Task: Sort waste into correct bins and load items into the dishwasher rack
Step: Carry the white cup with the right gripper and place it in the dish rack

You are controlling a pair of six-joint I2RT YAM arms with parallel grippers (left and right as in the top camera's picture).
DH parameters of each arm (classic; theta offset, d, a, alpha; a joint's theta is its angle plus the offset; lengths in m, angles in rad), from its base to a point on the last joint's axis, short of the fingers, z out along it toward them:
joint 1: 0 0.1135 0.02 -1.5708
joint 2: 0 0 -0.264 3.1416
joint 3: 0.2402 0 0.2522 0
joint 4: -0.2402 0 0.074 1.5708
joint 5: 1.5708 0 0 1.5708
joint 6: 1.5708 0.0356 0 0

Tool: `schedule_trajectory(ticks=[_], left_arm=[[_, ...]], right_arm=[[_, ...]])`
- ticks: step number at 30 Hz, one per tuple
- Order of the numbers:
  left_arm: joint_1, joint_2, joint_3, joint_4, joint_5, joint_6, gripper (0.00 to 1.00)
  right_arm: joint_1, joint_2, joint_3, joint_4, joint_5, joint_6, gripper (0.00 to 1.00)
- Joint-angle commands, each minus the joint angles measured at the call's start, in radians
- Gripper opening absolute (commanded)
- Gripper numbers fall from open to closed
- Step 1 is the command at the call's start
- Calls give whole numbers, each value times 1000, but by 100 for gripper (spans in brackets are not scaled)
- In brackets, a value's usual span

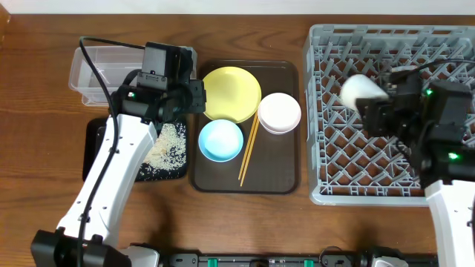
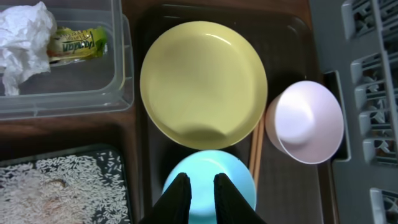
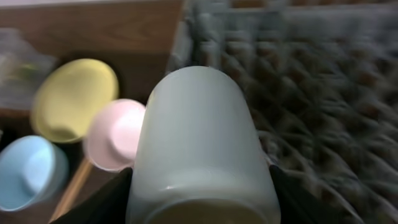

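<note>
While gripping cup (image 1: pixel 361 90) over rack (image 1: pixel 356 170) with right hand (image 1: pixel 380 106), left hand (image 2: pixel 202 193) parted, empty: tissue (image 2: pixel 22 37), wrapper (image 2: pixel 78 43), rice (image 2: pixel 62 186) binned; plate (image 2: pixel 202 84), pink bowl (image 2: pixel 308 121), blue bowl (image 2: pixel 208 167), chopsticks (image 1: pixel 249 152) unloaded.

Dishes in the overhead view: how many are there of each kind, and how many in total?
Plate: 1
Bowls: 2, pink and blue
Cup: 1
Chopsticks: 1 pair
Total: 5, the pair counted as one

Got crumpled tissue (image 2: pixel 22 43) and wrapper (image 2: pixel 78 43) in clear box (image 2: pixel 121 68), rice (image 2: pixel 62 183) spread over black tray (image 1: pixel 90 148). Seeing yellow plate (image 2: pixel 203 84), pink bowl (image 2: pixel 308 121), blue bowl (image 1: pixel 220 141) all upright, chopsticks (image 1: pixel 249 152) flat between bowls. Also spotting pale cup (image 1: pixel 361 90) sideways above grey rack (image 1: pixel 356 163).
</note>
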Motion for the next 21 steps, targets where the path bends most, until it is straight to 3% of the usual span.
schedule_trajectory(ticks=[1, 15, 21], left_arm=[[5, 0, 5, -2, -28, 19, 17], [5, 0, 5, -6, -28, 19, 17], [5, 0, 5, -10, -28, 19, 17]], right_arm=[[-27, -11, 71, -85, 158, 0, 1], [-158, 90, 104, -245, 195, 87, 1], [-164, 125, 145, -349, 314, 165, 1]])
